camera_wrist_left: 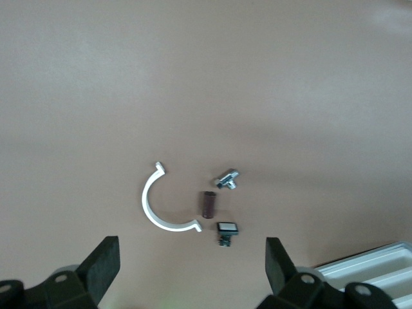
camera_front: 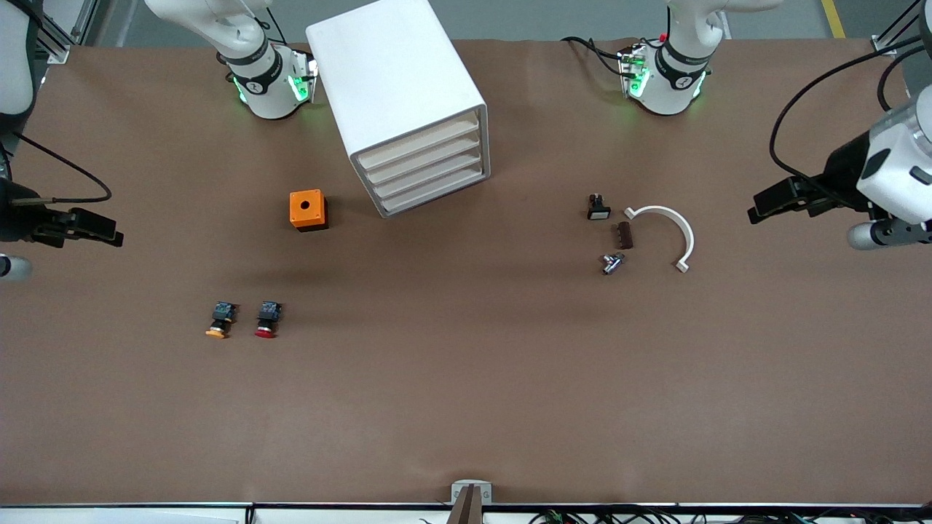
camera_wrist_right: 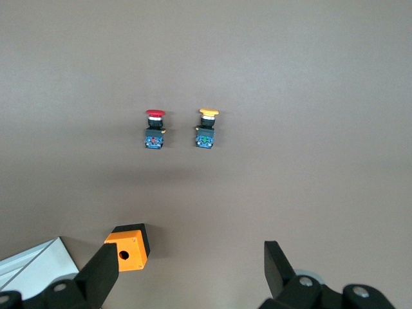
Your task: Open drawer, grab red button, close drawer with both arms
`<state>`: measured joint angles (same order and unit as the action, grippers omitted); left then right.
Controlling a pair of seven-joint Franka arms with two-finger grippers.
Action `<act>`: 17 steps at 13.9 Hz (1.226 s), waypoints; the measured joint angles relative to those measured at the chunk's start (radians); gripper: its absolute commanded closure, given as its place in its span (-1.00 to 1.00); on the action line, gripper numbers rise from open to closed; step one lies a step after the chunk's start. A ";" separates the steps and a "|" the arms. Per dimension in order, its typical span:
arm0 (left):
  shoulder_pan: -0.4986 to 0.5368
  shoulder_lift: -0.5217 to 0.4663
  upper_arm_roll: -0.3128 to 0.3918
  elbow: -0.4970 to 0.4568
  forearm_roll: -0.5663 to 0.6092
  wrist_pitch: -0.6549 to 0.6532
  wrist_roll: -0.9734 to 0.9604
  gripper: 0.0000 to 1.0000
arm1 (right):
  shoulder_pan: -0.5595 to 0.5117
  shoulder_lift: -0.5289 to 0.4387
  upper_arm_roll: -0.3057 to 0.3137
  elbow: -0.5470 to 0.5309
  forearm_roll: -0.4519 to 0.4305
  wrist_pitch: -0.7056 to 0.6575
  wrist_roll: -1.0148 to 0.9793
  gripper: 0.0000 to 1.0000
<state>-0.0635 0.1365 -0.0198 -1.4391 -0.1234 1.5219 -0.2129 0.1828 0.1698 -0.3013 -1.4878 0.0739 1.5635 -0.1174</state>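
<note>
The white cabinet (camera_front: 397,87) stands between the arm bases, and its four cream-fronted drawers (camera_front: 429,169) are all shut. The red-capped button (camera_front: 267,320) lies on the table, nearer the front camera than the orange cube (camera_front: 308,209). It also shows in the right wrist view (camera_wrist_right: 154,129). My right gripper (camera_front: 91,227) hangs open and empty over the right arm's end of the table, its fingers (camera_wrist_right: 100,273) wide apart. My left gripper (camera_front: 775,200) hangs open and empty over the left arm's end, its fingers (camera_wrist_left: 280,267) also wide apart.
The orange-yellow-capped twin button (camera_front: 220,321) lies beside the red one. A white curved clip (camera_front: 666,233), a brown piece (camera_front: 625,235), a metal part (camera_front: 611,263) and a small white-capped switch (camera_front: 598,208) lie toward the left arm's end.
</note>
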 measured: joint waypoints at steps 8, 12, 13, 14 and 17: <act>0.012 -0.078 0.015 -0.249 0.000 0.205 0.068 -0.99 | -0.001 -0.001 -0.003 -0.003 0.000 -0.009 -0.006 -1.00; 0.021 -0.125 0.020 -0.267 0.031 0.217 0.071 -0.99 | 0.001 -0.001 0.001 0.032 -0.040 -0.017 -0.006 -1.00; 0.022 -0.136 0.020 -0.266 0.031 0.217 0.071 -0.99 | 0.001 -0.001 0.003 0.052 -0.048 -0.031 -0.006 -1.00; 0.022 -0.143 0.020 -0.263 0.031 0.216 0.071 -0.99 | 0.002 -0.001 0.003 0.067 -0.051 -0.042 -0.006 -1.00; 0.022 -0.151 0.018 -0.242 0.031 0.215 0.071 -0.99 | 0.002 -0.001 0.003 0.079 -0.051 -0.057 -0.006 -1.00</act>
<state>-0.0419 -0.0149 -0.0014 -1.6811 -0.0922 1.7366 -0.1420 0.1846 0.1686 -0.2979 -1.4089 0.0230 1.5070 -0.1236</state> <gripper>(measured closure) 0.004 0.000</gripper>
